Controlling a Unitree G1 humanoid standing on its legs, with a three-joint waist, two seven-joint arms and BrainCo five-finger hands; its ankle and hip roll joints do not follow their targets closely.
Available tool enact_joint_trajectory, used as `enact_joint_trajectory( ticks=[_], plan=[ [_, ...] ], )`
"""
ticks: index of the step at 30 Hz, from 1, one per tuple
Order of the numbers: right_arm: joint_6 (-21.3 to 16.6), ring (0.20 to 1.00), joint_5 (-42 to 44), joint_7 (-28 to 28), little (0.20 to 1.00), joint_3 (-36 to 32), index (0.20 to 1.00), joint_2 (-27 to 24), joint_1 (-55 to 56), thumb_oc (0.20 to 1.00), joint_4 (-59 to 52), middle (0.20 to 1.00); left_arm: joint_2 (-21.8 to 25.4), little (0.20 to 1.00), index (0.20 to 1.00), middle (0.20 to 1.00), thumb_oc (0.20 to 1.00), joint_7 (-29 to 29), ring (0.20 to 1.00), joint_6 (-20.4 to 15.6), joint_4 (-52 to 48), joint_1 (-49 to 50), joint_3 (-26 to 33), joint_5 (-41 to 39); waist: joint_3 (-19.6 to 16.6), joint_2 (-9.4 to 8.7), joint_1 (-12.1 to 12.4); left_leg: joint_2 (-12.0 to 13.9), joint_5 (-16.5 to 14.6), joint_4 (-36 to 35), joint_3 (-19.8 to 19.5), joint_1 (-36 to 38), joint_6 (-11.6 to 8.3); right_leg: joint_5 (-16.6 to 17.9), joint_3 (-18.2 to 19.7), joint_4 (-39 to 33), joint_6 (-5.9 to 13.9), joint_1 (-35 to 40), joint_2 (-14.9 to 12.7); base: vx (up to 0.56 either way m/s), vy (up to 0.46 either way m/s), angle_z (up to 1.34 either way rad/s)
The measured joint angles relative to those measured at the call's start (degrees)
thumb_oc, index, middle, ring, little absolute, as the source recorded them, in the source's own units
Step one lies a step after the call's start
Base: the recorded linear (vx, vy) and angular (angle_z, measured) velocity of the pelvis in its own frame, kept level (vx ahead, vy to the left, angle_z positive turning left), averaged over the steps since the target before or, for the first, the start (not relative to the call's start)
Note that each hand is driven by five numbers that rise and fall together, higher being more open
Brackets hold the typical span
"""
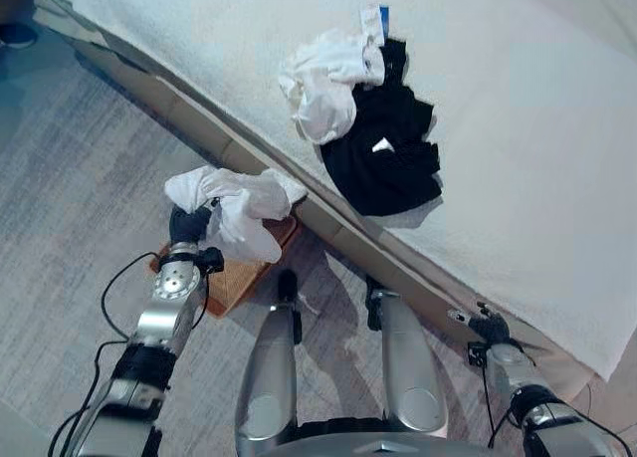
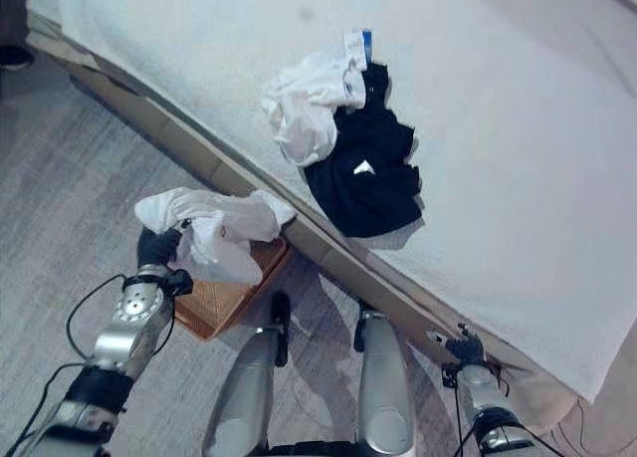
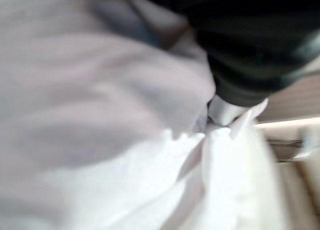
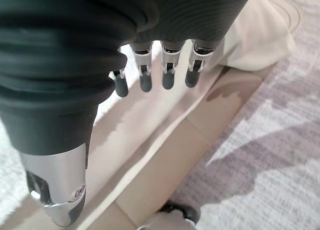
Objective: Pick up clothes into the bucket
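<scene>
Left robot hand (image 1: 189,225) is clamped on a white shirt (image 1: 242,206) hanging right over the wicker bucket (image 1: 231,280). I'd lower it before letting go. Right robot hand (image 4: 155,74) hangs relaxed and apart by the bed (image 1: 518,158); a white garment (image 1: 323,84) and black garment (image 1: 388,153) wait there.

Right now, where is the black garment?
In the left eye view the black garment lies on the white bed, right of centre, touching the white garment beside it, near the bed's floor-side edge.

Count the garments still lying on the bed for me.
2: a white garment and a black garment touching it, bunched together on the bed. More could be hidden beneath.
</scene>
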Motion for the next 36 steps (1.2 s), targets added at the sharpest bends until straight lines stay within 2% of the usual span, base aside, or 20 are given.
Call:
enact_joint_trajectory(
  ticks=[5, 10, 11, 13, 20, 21, 22, 25, 30, 32, 36],
  plan=[
    [-1.5, 1.000, 0.1, -2.5, 1.000, 3.0, 1.000, 0.1, -0.8, 1.000, -0.9, 1.000, 0.0, 0.200, 0.200, 0.200, 0.200, 4.7, 0.200, 1.2, 12.4, -5.9, -1.7, 5.2, 0.2, -1.04, -0.7, 0.3, 0.1, 1.9, -0.4, -5.4, 0.19, 0.1, 0.3, -0.2, 0.22, -4.6, 0.8, 0.00, 0.008, -0.04],
    [-2.4, 1.000, 0.1, -3.8, 1.000, 5.2, 1.000, 0.1, -2.6, 1.000, -1.1, 1.000, 1.0, 0.200, 0.200, 0.200, 0.200, 7.0, 0.200, 2.5, 20.3, -9.8, -2.6, 5.4, 0.5, -1.99, -2.0, 0.6, 0.2, 3.0, -0.5, -9.6, 0.42, 0.3, 0.8, -0.6, 0.40, -8.0, 1.4, 0.01, 0.011, -0.04],
    [-2.8, 1.000, 0.1, -4.3, 1.000, 5.5, 1.000, 0.2, -2.7, 1.000, -1.8, 1.000, 1.1, 0.200, 0.200, 0.200, 0.200, 7.4, 0.200, 2.5, 22.4, -10.7, -2.7, 5.4, 0.4, -2.43, -2.1, 0.7, 0.5, 3.0, -0.1, -10.3, 0.76, 1.6, 1.2, -1.0, 0.62, -8.7, 1.5, 0.08, 0.015, -0.04],
    [-3.3, 1.000, 0.2, -4.5, 1.000, 6.5, 1.000, 0.2, -3.3, 1.000, -2.4, 1.000, 1.8, 0.200, 0.200, 0.200, 0.200, 7.8, 0.200, 3.1, 23.1, -11.2, -2.7, 5.5, 0.4, -2.90, -2.2, 0.8, 0.0, 3.0, 0.0, -11.3, 0.17, 2.2, 1.1, -1.8, 0.50, -9.6, 1.6, 0.03, 0.020, -0.11],
    [-3.6, 1.000, 0.3, -5.5, 1.000, 6.8, 1.000, 0.3, -4.6, 1.000, -3.1, 1.000, 4.6, 0.200, 0.200, 0.200, 0.200, 8.3, 0.200, 5.5, 29.6, -14.7, -3.9, 9.9, 0.4, -4.02, -3.0, 0.9, 0.0, 4.5, 0.3, -14.9, -0.09, 3.4, 1.2, -1.3, 0.07, -12.6, 1.8, 0.00, 0.003, -0.01],
    [-3.6, 1.000, 0.3, -5.5, 1.000, 6.8, 1.000, 0.3, -4.8, 1.000, -3.2, 1.000, 4.9, 0.329, 0.329, 0.329, 0.329, 8.3, 0.329, 5.8, 29.7, -14.7, -3.8, 9.9, 0.4, -4.06, -3.1, 1.0, 0.0, 4.8, 0.2, -15.4, -0.12, 3.5, 1.2, -1.2, 0.05, -13.0, 1.8, 0.00, 0.000, 0.00],
    [-3.6, 1.000, 0.3, -5.5, 1.000, 6.9, 1.000, 0.3, -5.1, 1.000, -3.3, 1.000, 5.3, 1.000, 1.000, 1.000, 1.000, 8.4, 1.000, 6.1, 30.6, -14.8, -3.8, 9.9, 0.4, -4.29, -3.3, 1.0, -0.2, 5.1, 0.3, -15.9, -0.24, 3.6, 1.2, -1.2, 0.04, -13.5, 1.9, -0.01, 0.026, -0.04],
    [-3.6, 1.000, 0.3, -5.5, 1.000, 7.5, 1.000, 0.4, -5.3, 1.000, -3.4, 1.000, 5.4, 1.000, 1.000, 1.000, 1.000, 8.6, 1.000, 7.9, 34.0, -16.2, -3.9, 11.3, 0.3, -4.58, -3.6, 1.1, -0.8, 5.8, 0.3, -16.5, -0.07, 3.7, 1.2, -1.1, -0.01, -13.8, 2.0, 0.00, 0.019, -0.03],
    [-3.6, 1.000, 0.4, -6.6, 1.000, 7.5, 1.000, 0.3, -5.4, 1.000, -7.8, 1.000, 6.1, 1.000, 1.000, 1.000, 1.000, 9.0, 1.000, 9.5, 31.4, -15.9, -4.8, 14.5, 0.3, -4.64, -3.4, 0.9, -0.9, 5.7, 0.3, -16.7, 0.00, 3.7, 1.2, -1.4, 0.00, -13.9, 1.8, 0.00, 0.000, 0.00],
    [-4.0, 1.000, 0.4, -6.9, 1.000, 7.6, 1.000, -0.1, -5.5, 1.000, -14.3, 1.000, 7.0, 1.000, 1.000, 1.000, 1.000, 9.3, 1.000, 10.0, 32.0, -16.4, -4.7, 15.7, 0.2, -4.75, -3.7, 1.0, -0.9, 5.7, 0.5, -16.7, 0.00, 3.7, 1.3, -1.6, 0.07, -14.0, 1.9, -0.01, 0.026, -0.05],
    [-7.5, 1.000, 0.8, -8.7, 1.000, 6.6, 1.000, -0.8, -5.8, 1.000, -29.9, 1.000, 8.3, 1.000, 1.000, 1.000, 1.000, 9.9, 1.000, 11.0, 31.0, -15.8, -3.7, 17.5, 0.2, -4.77, -3.7, 1.1, -0.7, 5.3, 0.8, -16.7, 0.11, 4.5, 1.5, -1.8, 0.06, -14.3, 2.0, -0.05, 0.027, -0.04]
  ],
)
